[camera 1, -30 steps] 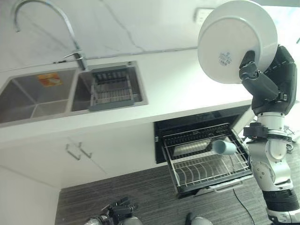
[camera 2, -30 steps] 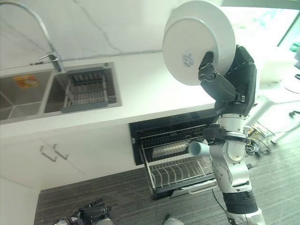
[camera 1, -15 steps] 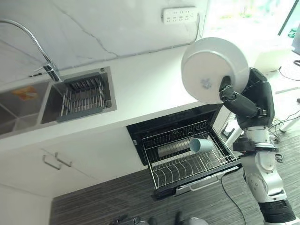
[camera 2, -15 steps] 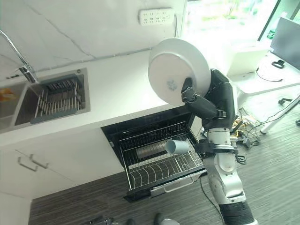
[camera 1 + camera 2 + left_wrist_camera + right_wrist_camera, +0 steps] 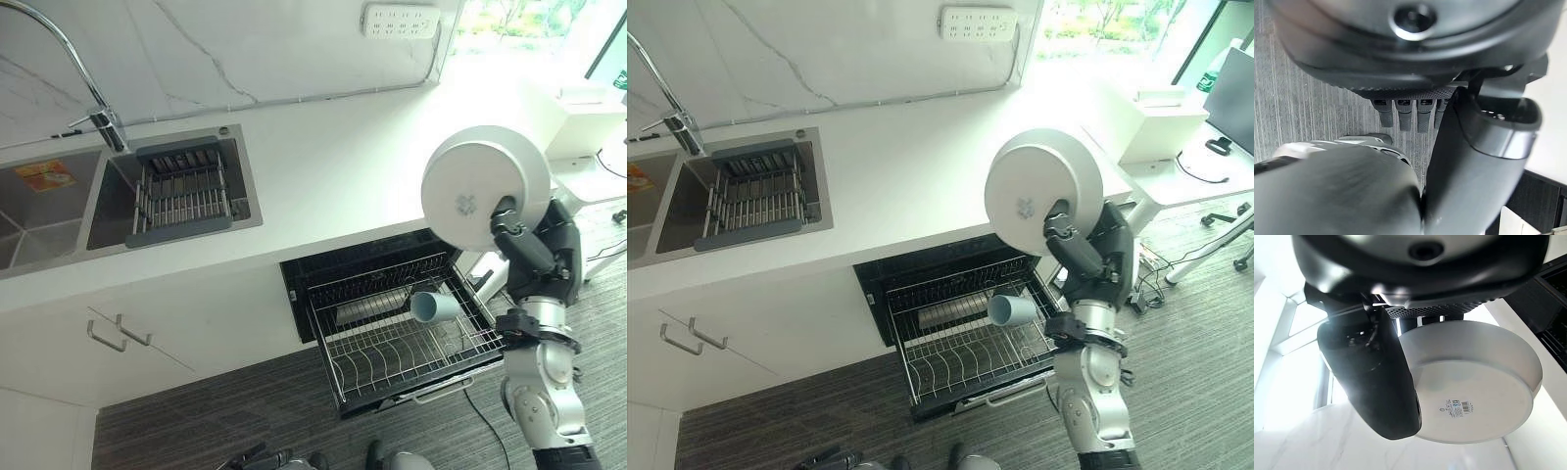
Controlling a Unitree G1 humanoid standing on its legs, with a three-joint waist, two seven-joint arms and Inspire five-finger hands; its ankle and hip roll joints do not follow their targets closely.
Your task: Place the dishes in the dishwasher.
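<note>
Plate (image 5: 474,186) upright, underside toward camera, pinched in right robot hand (image 5: 529,253) above dishwasher rack (image 5: 407,343).

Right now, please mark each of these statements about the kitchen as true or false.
1. The right hand holds a white plate. True.
2. The dishwasher rack is pushed in and closed. False: it is pulled out.
3. A pale blue cup lies on its side in the rack. True.
4. The plate already stands in the rack. False: it is held up above it.
5. The drying rack sits in the sink. True.
</note>
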